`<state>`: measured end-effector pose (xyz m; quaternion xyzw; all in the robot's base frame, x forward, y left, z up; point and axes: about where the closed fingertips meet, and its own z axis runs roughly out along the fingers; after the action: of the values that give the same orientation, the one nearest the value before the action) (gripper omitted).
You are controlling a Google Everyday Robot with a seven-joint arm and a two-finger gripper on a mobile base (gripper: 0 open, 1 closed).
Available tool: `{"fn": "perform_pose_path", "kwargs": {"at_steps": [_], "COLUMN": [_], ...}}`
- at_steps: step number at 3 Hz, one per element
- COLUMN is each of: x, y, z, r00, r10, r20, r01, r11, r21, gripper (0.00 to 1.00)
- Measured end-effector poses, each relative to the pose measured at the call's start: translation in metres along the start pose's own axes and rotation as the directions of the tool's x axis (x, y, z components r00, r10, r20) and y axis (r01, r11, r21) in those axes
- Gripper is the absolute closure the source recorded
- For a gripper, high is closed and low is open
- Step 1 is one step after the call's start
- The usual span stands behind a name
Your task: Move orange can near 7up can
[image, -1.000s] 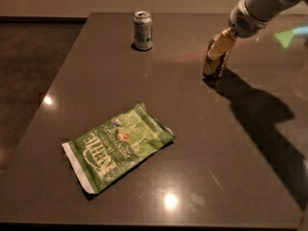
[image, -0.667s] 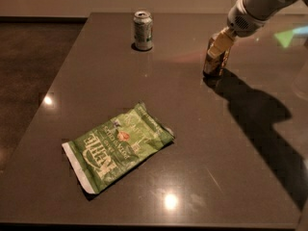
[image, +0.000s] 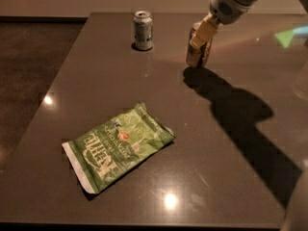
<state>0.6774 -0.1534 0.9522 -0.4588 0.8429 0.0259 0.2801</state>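
Observation:
The orange can (image: pixel 195 57) stands upright at the far right of the dark table (image: pixel 231 177), on or just above its surface. My gripper (image: pixel 200 38) comes down from the upper right and is shut on the can's upper part, with a tan finger (image: pixel 204 32) across its front. The 7up can (image: pixel 143 30), pale green and silver, stands upright at the far middle of the table, about a can's height to the left of the orange can.
A flat green chip bag (image: pixel 118 146) lies in the left-middle of the table. The arm's shadow (image: pixel 240 114) runs across the right side. The table's left edge drops to a dark floor (image: pixel 29 71).
My gripper has moved left and slightly away with the orange can in it, closing the gap to the 7up can. The 7up can and chip bag have not moved.

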Motion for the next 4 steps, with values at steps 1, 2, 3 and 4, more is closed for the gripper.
{"fn": "perform_pose_path", "kwargs": {"at_steps": [1, 2, 3, 4], "x": [-0.039, -0.072, -0.096, -0.110], "y": [0.014, 0.020, 0.019, 0.012], "z": [0.009, 0.024, 0.041, 0.057], "r00": [0.999, 0.997, 0.997, 0.997], "r10": [-0.046, -0.064, -0.074, -0.079], "r20": [0.030, 0.044, 0.039, 0.024], "r01": [0.047, 0.067, 0.076, 0.080], "r11": [0.9984, 0.9966, 0.9956, 0.9956], "r21": [-0.030, -0.049, -0.056, -0.049], "gripper": [1.00, 1.00, 1.00, 1.00]}}
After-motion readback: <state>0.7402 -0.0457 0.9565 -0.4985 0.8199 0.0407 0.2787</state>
